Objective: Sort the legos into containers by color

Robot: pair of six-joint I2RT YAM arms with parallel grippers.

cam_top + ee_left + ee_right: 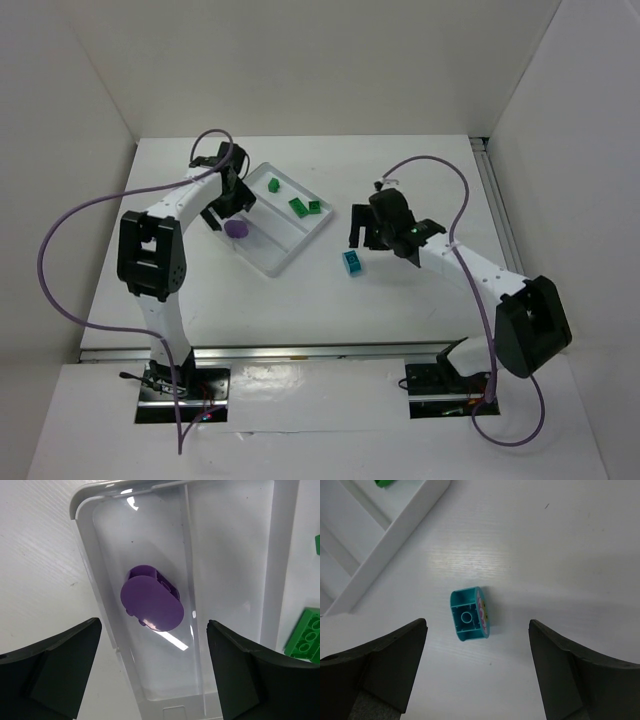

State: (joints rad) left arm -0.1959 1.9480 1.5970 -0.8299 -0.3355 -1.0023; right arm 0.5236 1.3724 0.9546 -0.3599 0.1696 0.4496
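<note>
Your tally: 3 green bricks (pixel 298 207) + purple pc (pixel 236 228) in tray (pixel 303 246), cyan brick (pixel 351 262) on table (pixel 420 165) (1 left); L gripper (pixel 232 206), R gripper (pixel 357 238) both spread, empty.

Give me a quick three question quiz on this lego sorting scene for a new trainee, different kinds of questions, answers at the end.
1. How many green bricks sit in the white tray?
2. True or false: the cyan brick lies in the tray.
3. The purple piece shares its compartment with: A nothing; B a green brick; C the cyan brick.

Key
1. Three.
2. False: it lies on the table outside the tray, below the open right gripper.
3. A.
</note>
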